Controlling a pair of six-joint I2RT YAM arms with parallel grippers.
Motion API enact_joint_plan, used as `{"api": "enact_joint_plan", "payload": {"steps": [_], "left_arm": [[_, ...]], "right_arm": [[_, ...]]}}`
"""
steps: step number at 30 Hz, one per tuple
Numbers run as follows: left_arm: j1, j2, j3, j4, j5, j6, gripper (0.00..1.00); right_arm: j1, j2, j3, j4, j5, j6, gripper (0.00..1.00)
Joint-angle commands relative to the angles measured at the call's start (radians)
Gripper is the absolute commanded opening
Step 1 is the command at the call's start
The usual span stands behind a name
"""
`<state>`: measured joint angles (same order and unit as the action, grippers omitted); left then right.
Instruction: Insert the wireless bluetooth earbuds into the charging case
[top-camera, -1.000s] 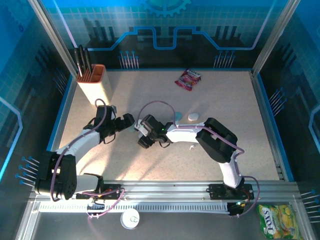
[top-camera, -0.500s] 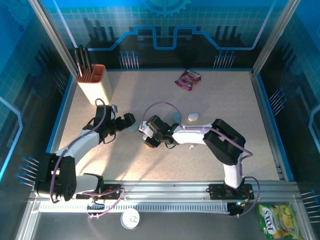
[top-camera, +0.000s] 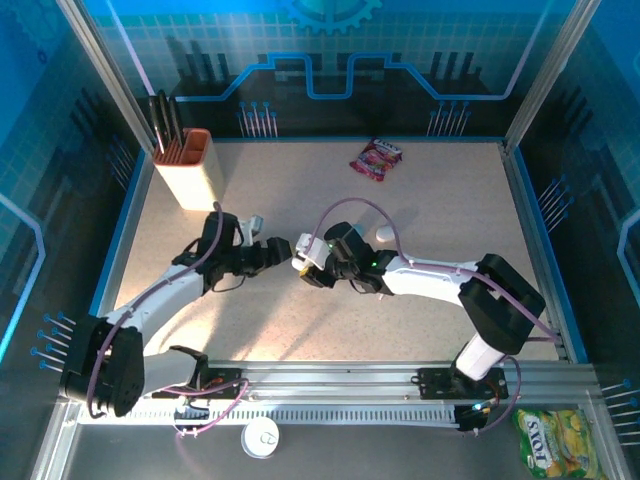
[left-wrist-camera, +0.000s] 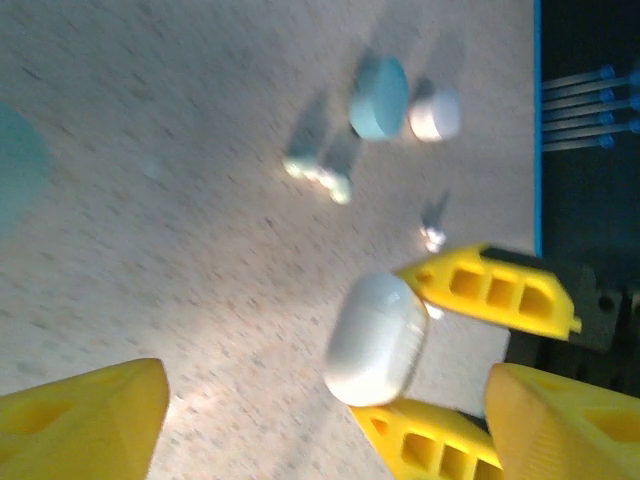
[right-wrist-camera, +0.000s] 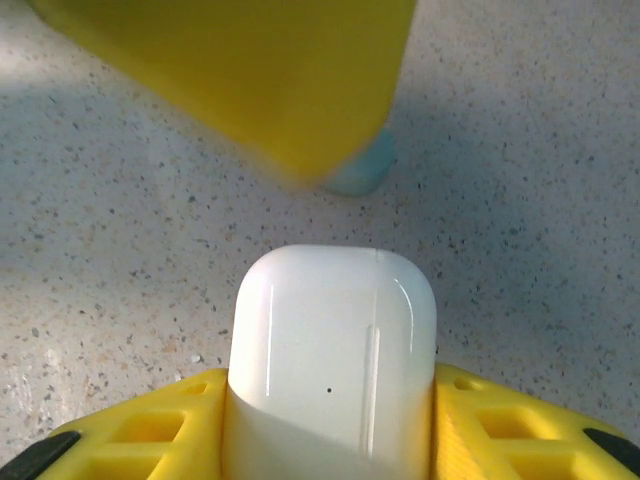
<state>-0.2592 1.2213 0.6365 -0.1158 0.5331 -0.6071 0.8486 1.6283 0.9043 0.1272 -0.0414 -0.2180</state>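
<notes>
Out on the worktop (top-camera: 420, 190), the right claw (top-camera: 306, 264) squeezes the white charging case (right-wrist-camera: 333, 330) by its sides. The case's long way points at the left claw (top-camera: 282, 249), which sits nose to nose with it, gaping wide and holding nothing. The tiny earbuds (left-wrist-camera: 318, 176), maybe two white ones in the blur, lie loose just past the case, so the free left claw looks best placed to fetch them.

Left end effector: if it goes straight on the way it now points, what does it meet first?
Likely the white charging case held by the right end effector, slightly right of centre ahead; depth is unclear.
</notes>
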Motion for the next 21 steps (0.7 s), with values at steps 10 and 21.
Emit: {"api": "enact_joint_plan", "payload": {"steps": [10, 21], "left_arm": [[-0.063, 0.089, -0.014, 0.087, 0.127, -0.068, 0.49], [-0.064, 0.063, -0.039, 0.129, 0.135, -0.066, 0.18]], "right_arm": [[-0.007, -0.044, -0.019, 0.073, -0.096, 0.006, 0.45], [-0.029, -0.067, -0.019, 0.071, -0.153, 0.038, 0.47]]}}
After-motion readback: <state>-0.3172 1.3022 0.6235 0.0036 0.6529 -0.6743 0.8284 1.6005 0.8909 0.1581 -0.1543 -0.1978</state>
